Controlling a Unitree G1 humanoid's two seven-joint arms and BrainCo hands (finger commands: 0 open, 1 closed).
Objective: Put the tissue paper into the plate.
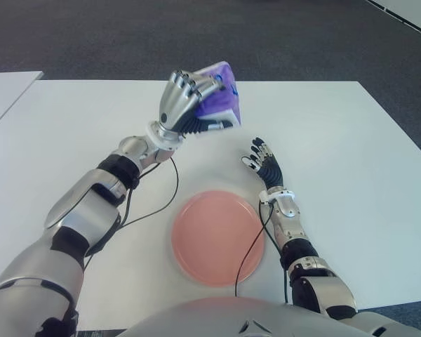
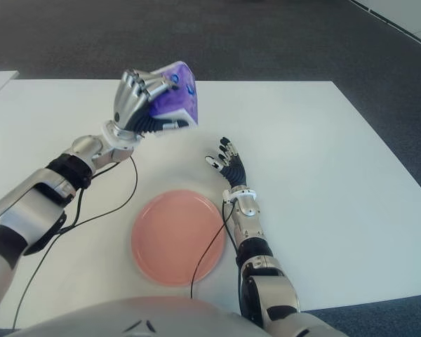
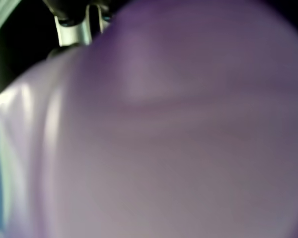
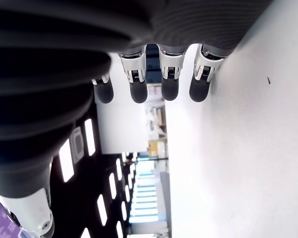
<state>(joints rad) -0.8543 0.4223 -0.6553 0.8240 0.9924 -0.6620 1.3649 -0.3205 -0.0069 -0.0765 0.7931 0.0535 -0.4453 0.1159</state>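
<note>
Because the fingers [image 1: 189,86] of the left hand [image 1: 184,105] are curled tight round the purple tissue pack [image 1: 220,94], the pack does not drop. They wrap over its top and side, and the thumb looks to press from below, so the pack sits tipped in the grip. In the left wrist view the pack [image 3: 179,139] fills almost everything, which tells us it is pressed right up against the palm.

The hand holds the pack up in the air, above the white table [image 1: 351,154], on the far side of the plate [image 1: 217,237]. I think it is lifted so it can pass over the rim and not bump it.

The pink plate lies flat near the robot's body, with nothing in it. A thin black cable crosses its right edge. The pack must come back toward the robot and go down before the fingers let go, so the job looks about half done.

The right hand [image 1: 263,163] shows just beyond the plate, on its right side. Its fingers [image 4: 169,84] are straight and a little apart, and they hold nothing. It is out of the way, so the path to the plate is free.
</note>
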